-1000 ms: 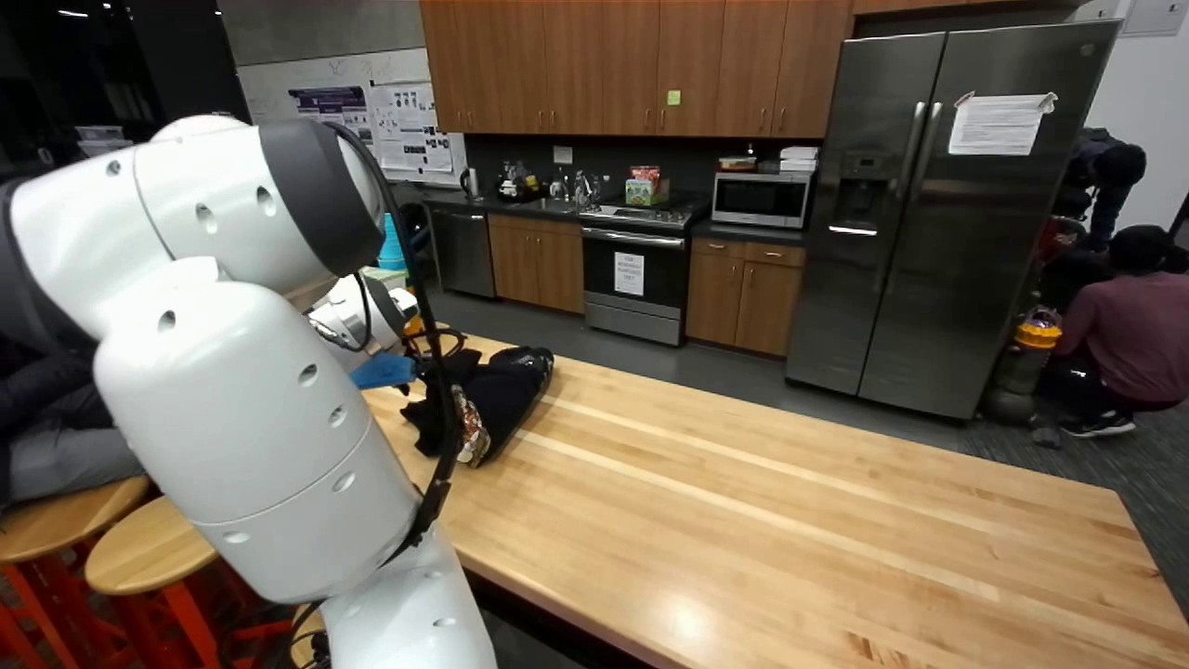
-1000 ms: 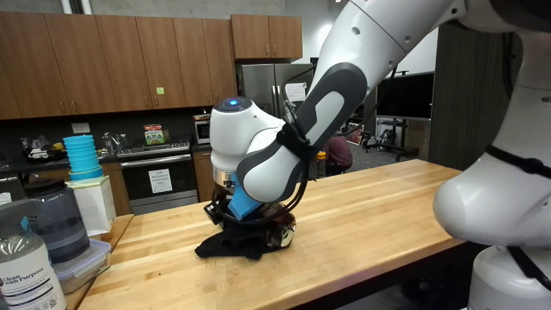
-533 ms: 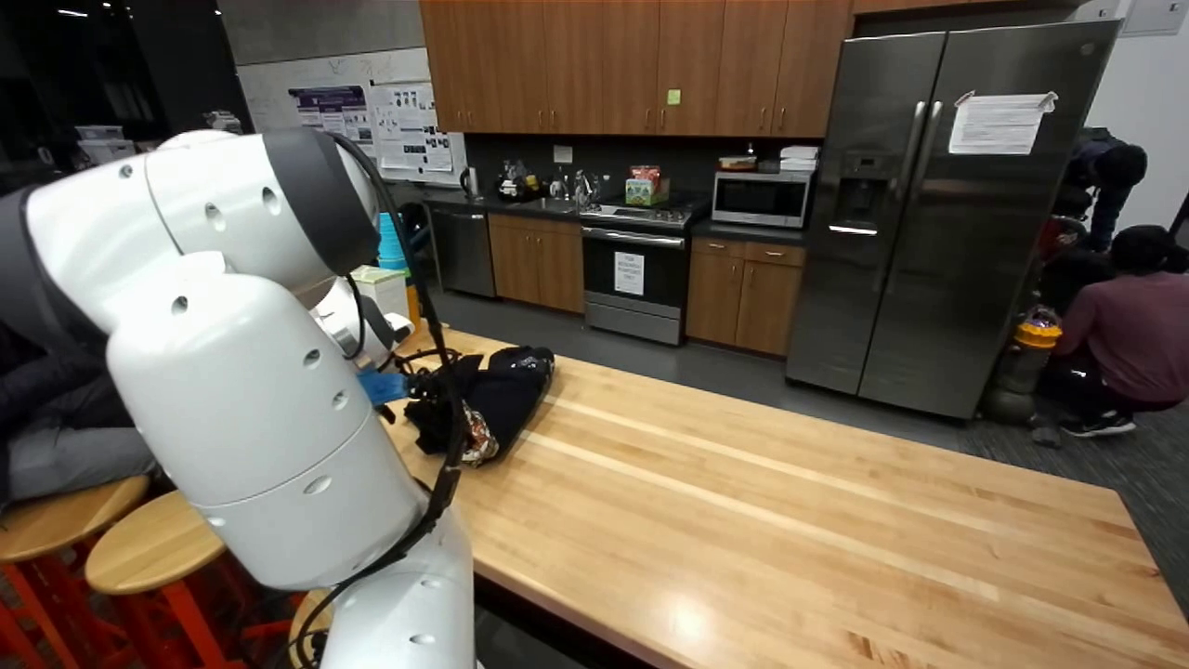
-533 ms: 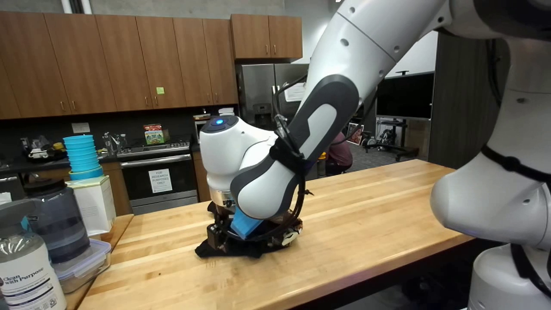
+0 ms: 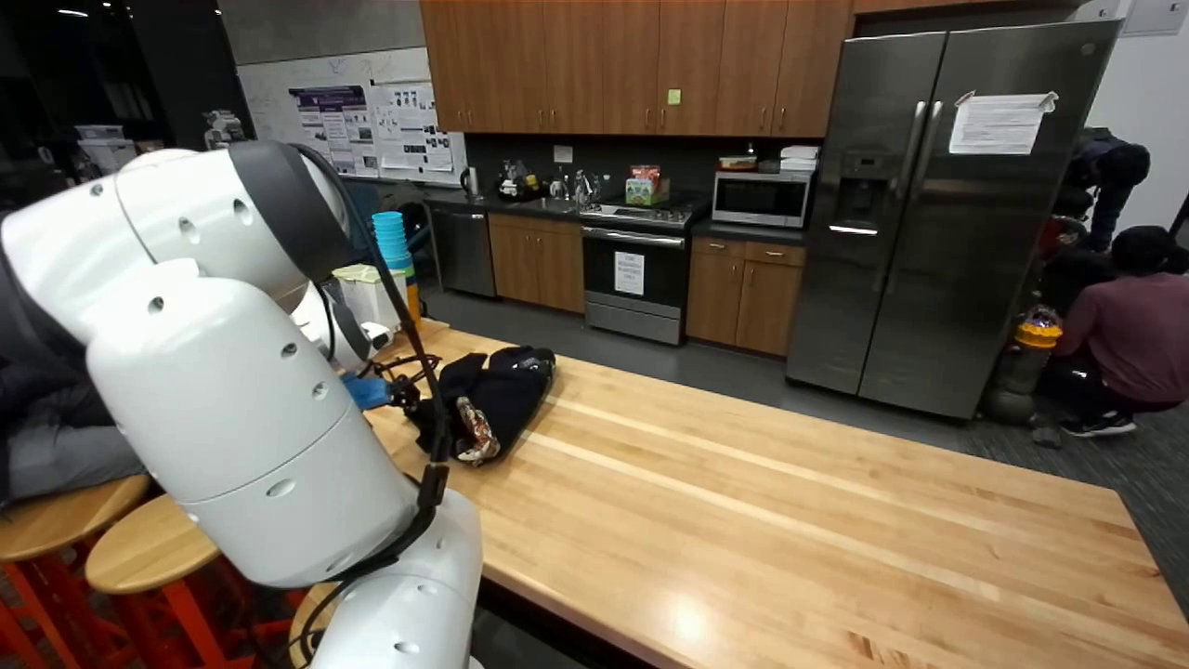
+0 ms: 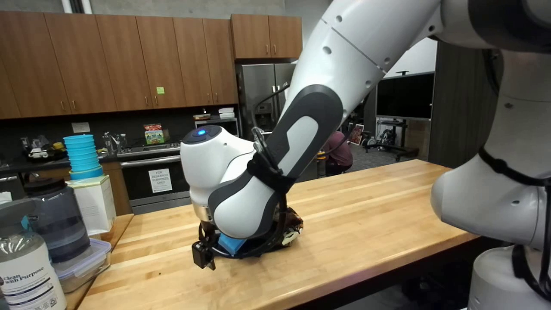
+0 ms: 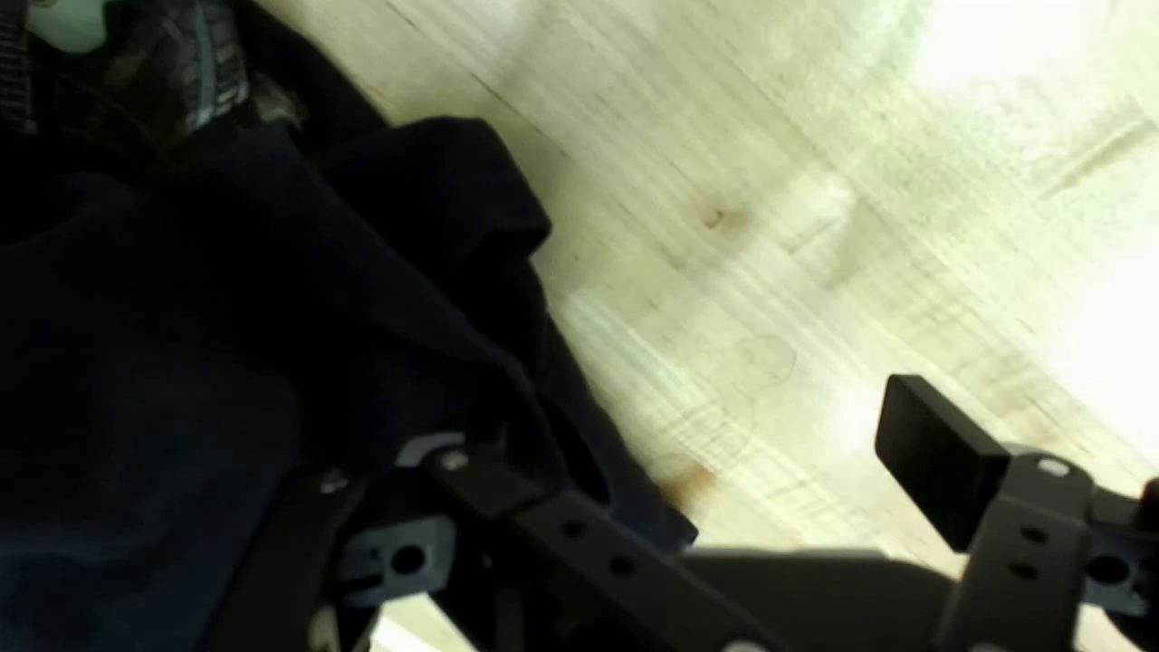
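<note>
Wrist view: black cloth (image 7: 226, 362), rumpled, soft-folded, patterned patch (image 7: 154, 81) at upper left, fills left of frame. Gripper (image 7: 693, 453) released, fingers (image 7: 942, 457) spread wide: one over the cloth, the other above wood tabletop (image 7: 706, 217) at lower right. In an exterior view, cloth (image 5: 506, 395) lies left of center, close by tabletop's far edge; wood stretches on toward lower right.
</note>
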Motion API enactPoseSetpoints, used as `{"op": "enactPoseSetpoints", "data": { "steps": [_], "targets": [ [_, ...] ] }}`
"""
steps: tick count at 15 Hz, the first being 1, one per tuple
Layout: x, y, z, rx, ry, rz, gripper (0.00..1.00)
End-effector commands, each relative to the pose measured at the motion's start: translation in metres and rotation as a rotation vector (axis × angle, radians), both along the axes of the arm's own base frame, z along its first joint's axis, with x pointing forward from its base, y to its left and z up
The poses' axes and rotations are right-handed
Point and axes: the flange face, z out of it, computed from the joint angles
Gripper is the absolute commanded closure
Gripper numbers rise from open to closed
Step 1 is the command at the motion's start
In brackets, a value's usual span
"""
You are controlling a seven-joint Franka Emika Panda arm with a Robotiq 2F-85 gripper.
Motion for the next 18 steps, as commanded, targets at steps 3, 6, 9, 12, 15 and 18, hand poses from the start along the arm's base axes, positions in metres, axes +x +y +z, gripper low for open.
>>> {"op": "enactPoseSetpoints", "data": {
  "steps": [3,6,9,12,15,18],
  "targets": [
    [0.002,0.026,0.020,0.048,-0.102,0.032,0.00],
    [-0.001,0.034,0.057,0.160,-0.178,0.027,0.00],
    [-0.006,0.034,0.092,0.270,-0.259,0.031,0.00],
    [0.001,0.021,0.121,0.357,-0.312,0.006,0.00],
    [0.016,0.001,0.145,0.426,-0.345,-0.034,0.00],
    [0.034,-0.022,0.156,0.469,-0.365,-0.082,0.00]
  ]
}}
